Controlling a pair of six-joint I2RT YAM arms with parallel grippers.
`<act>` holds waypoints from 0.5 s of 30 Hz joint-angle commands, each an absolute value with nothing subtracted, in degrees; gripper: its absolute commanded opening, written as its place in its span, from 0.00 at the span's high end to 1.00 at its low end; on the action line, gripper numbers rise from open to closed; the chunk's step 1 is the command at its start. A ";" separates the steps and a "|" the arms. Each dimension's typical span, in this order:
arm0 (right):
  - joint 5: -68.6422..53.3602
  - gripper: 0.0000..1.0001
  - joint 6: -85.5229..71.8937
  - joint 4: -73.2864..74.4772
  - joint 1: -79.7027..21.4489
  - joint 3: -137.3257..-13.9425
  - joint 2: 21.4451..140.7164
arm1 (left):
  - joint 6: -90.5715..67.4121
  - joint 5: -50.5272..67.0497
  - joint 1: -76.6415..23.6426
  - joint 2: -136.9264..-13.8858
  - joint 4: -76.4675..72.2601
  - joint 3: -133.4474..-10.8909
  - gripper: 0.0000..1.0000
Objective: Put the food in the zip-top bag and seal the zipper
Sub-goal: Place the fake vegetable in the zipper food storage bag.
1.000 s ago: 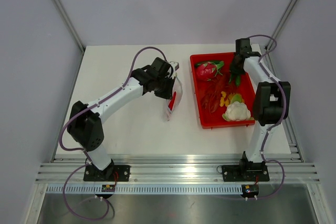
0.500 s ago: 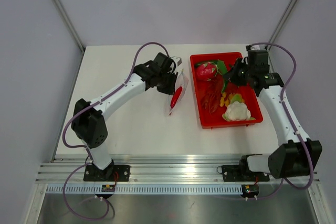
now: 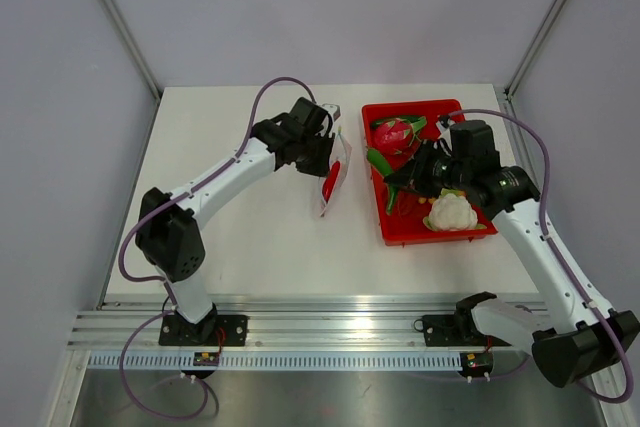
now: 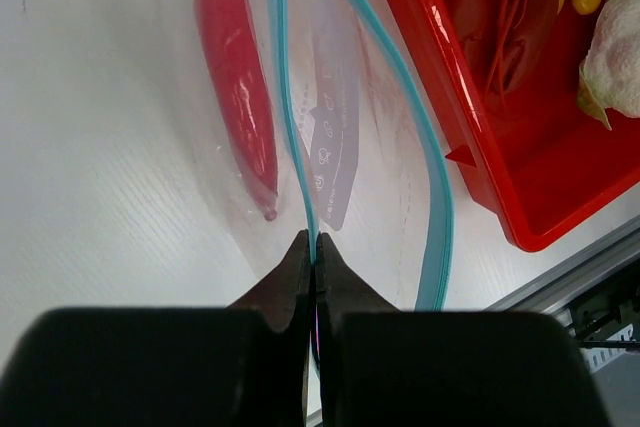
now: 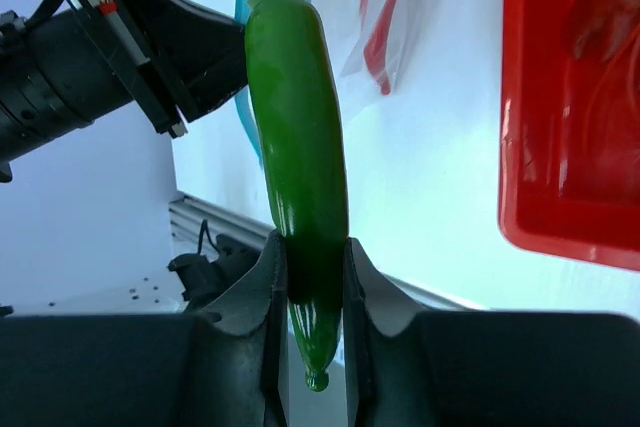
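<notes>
1. top external: the left gripper [image 3: 331, 150] is pinched on the zip-top bag [image 3: 336, 177], just left of the red tray [image 3: 385, 219]; the right gripper [image 3: 400, 175] clamps the green pepper [image 3: 378, 159] over the tray's left rim
2. left wrist: the fingers [image 4: 292, 282] are closed on one strip of the zipper [image 4: 288, 127]; the mouth gapes, and a red pepper [image 4: 238, 87] lies inside
3. right wrist: the jaws squeeze the green pepper near its tip, stem end towards the bag's mouth
</notes>
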State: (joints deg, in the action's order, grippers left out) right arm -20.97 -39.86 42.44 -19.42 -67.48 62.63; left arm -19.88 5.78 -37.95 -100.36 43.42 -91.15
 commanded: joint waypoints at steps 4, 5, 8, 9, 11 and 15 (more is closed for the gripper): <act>-24.26 1.00 -47.98 40.61 -22.41 -68.46 64.15 | -21.71 4.31 -37.71 -101.16 41.48 -92.99 1.00; -24.17 1.00 -48.08 40.43 -22.76 -68.81 64.60 | -21.88 4.22 -37.62 -101.25 41.40 -92.99 1.00; -25.75 1.00 -49.56 38.59 -23.81 -69.52 66.61 | -22.32 4.31 -37.62 -101.42 41.22 -92.99 1.00; -26.19 1.00 -50.35 36.76 -24.25 -69.35 67.06 | -22.41 4.48 -37.70 -101.51 41.13 -92.99 1.00; -25.76 1.00 -52.11 35.60 -25.31 -69.69 68.73 | -22.41 4.22 -37.71 -101.60 41.22 -92.99 1.00; -25.66 1.00 -54.57 30.69 -27.07 -69.08 71.27 | -22.41 4.04 -37.70 -101.42 41.31 -92.90 1.00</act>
